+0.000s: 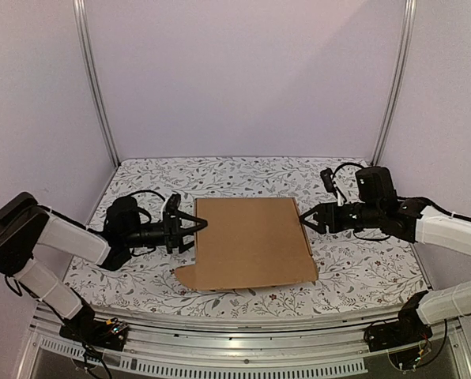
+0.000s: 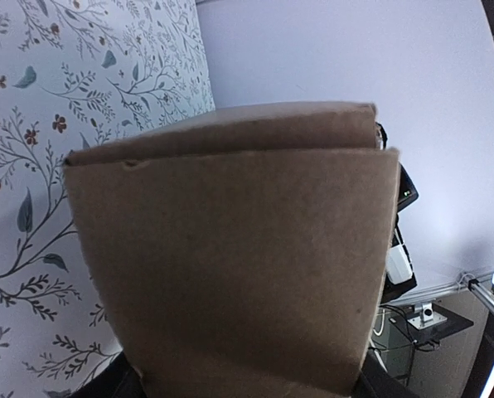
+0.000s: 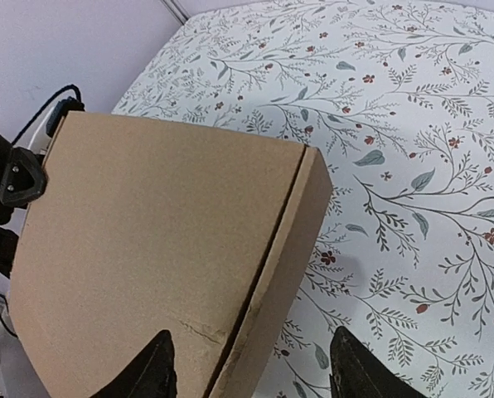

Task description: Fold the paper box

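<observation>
While the box (image 1: 251, 241) was held up, tilted, at the middle of the top view, off the flowered tablecloth (image 1: 362, 272), its longer side ran left to right across the frame, so each short end faced one arm. At the left end the left pincer (image 1: 192, 229) met the edge with its fingers spread. Cardboard filled its wrist view, as it gripped the box. At the right end the right pincer (image 1: 305, 221) stood open, the box's corner reaching between its fingers (image 3: 156, 369). Both arms looked equally near.
</observation>
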`<state>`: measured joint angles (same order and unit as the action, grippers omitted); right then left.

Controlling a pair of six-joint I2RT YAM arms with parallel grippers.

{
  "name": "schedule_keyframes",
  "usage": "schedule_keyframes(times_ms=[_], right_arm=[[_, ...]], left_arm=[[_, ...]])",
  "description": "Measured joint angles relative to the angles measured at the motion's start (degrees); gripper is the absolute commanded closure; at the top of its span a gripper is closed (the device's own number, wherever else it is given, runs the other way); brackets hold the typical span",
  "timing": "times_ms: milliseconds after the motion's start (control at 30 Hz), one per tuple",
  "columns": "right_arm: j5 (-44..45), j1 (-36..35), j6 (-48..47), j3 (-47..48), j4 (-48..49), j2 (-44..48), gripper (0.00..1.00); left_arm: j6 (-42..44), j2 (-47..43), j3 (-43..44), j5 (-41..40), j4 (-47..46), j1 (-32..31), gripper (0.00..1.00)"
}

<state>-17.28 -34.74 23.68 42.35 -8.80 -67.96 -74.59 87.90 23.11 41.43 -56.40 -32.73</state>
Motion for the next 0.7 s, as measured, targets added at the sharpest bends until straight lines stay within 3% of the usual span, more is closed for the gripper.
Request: schedule_keyframes(times_ms=[133, 233, 500, 700], right_arm=[[-4.2, 0.0, -6.5, 2.2, -2.1, 6.2, 0.24], [-7.5, -0.4, -9.6, 2.7, -2.4, 10.0, 0.02], [-10.4, -8.3, -22.8, 10.5, -9.1, 16.0, 0.01], [-3.5, -19.6, -41.0, 16.9, -15.5, 17.9, 0.01]], left_arm=[[-0.3, -5.2, 0.0, 3.2, 2.9, 1.5, 0.76], [-2.1, -8.1, 0.1, 5.8, 4.2, 2.6, 0.81], [-4.4, -18.0, 2.0, 13.3, 11.6, 5.4, 0.91], [-5.0, -23.6, 4.2, 19.9, 16.8, 8.7, 1.0]])
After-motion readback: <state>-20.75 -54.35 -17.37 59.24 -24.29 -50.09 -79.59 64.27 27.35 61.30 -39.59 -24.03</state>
